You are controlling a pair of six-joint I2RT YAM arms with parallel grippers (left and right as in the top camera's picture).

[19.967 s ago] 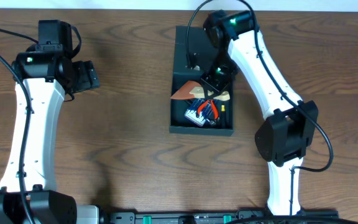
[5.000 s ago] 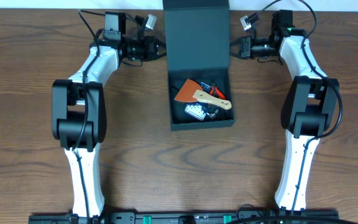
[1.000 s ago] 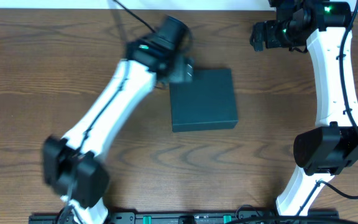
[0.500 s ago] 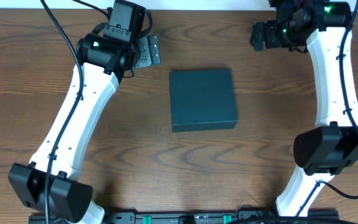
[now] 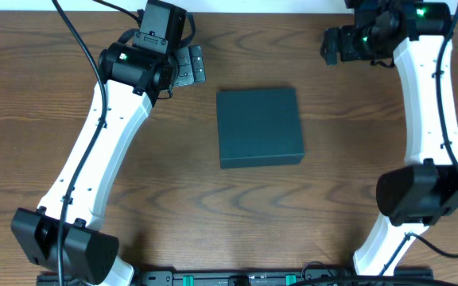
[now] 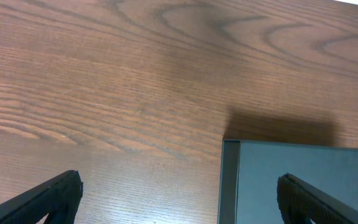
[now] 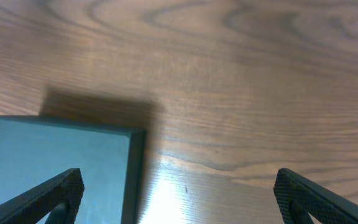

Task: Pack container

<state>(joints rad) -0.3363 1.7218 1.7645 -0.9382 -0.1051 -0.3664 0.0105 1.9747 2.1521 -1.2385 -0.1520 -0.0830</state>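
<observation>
The container (image 5: 260,127), a dark teal-green square box, lies mid-table with its lid shut flat, so its contents are hidden. My left gripper (image 5: 196,65) hovers off its far left corner, open and empty. In the left wrist view the left gripper (image 6: 179,200) is spread wide over bare wood, with the container's corner (image 6: 303,183) under the right finger. My right gripper (image 5: 326,48) hangs open and empty past the far right corner. The right wrist view shows the right gripper (image 7: 179,196) wide apart above the container's edge (image 7: 55,158).
The brown wooden table (image 5: 213,206) surrounds the box on all sides. Its far edge meets a white wall (image 5: 237,6) just behind both grippers. Both arm bases stand at the near edge, left (image 5: 62,246) and right (image 5: 416,195).
One second ago my left arm was swinging back from the box's far left corner. It has since settled up and to the left and held still. The right arm has just begun to move.
</observation>
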